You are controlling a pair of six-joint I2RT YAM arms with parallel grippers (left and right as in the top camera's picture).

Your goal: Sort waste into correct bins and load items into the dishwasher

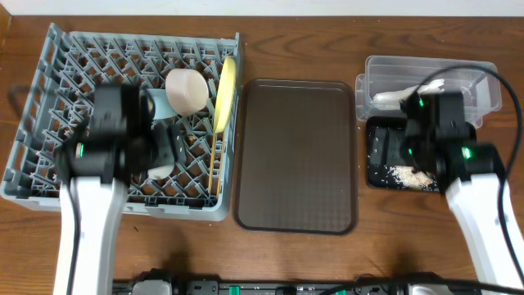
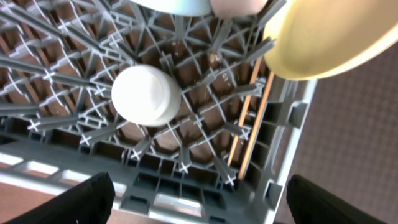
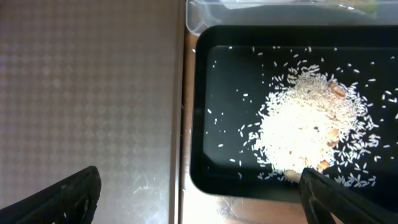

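The grey dishwasher rack (image 1: 49, 98) holds a cream cup (image 1: 187, 88), an upright yellow plate (image 1: 226, 93), a light-blue bowl (image 1: 160, 102), an upturned white bowl (image 2: 146, 94) and chopsticks (image 2: 252, 118) along its right side. My left gripper (image 1: 168, 147) hangs open above the rack's front part, holding nothing (image 2: 199, 205). Whitish rice scraps (image 3: 305, 124) lie piled in the black tray (image 3: 211, 112). Behind it, the clear tub (image 1: 458, 74) contains crumpled white paper (image 1: 393, 96). My right gripper (image 3: 199, 193) is open and holds nothing, over the black tray's near left corner.
The large brown serving tray (image 1: 295, 156) lies between the rack and the two bins, its right edge (image 3: 87, 81) close beside the black tray. Wooden tabletop (image 1: 286, 16) shows behind it, and a narrow strip at the front.
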